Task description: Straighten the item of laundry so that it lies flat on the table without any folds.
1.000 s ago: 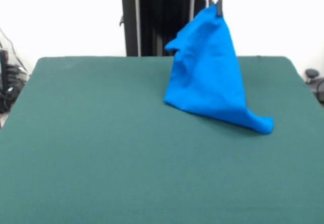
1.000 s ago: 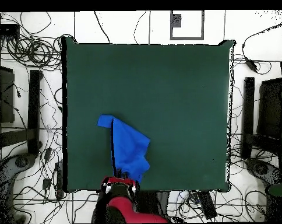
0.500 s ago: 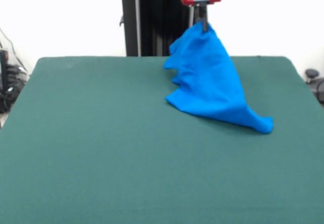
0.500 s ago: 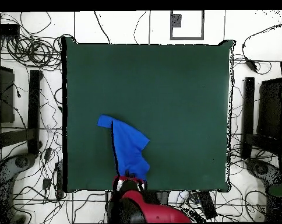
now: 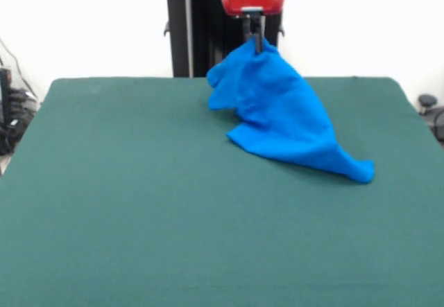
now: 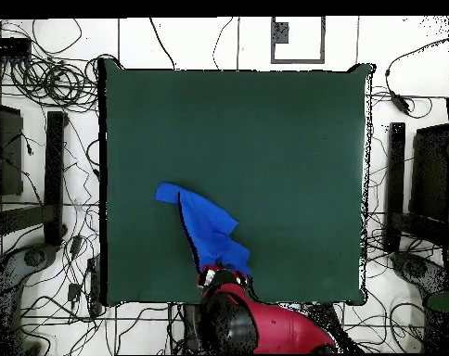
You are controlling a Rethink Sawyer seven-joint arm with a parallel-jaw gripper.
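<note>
The item of laundry (image 5: 284, 116) is a bright blue T-shirt, held up by one edge so it hangs as a crumpled cone. Its lower part trails across the dark green table (image 5: 139, 210) to a tip at the right. My gripper (image 5: 258, 41) is shut on the shirt's top edge, near the table's far side. In the overhead view the shirt (image 6: 208, 227) runs as a narrow strip from the gripper (image 6: 217, 274) at the table's bottom edge (image 6: 293, 185) up toward the left. No print shows on the cloth.
Black stands and tangled cables (image 6: 43, 83) surround the table on the floor. A dark unit (image 6: 416, 185) stands beside the right edge in the overhead view.
The gripper has carried the shirt's raised edge leftward in the front view and slightly lower. The trailing tip on the table has stayed where it was.
</note>
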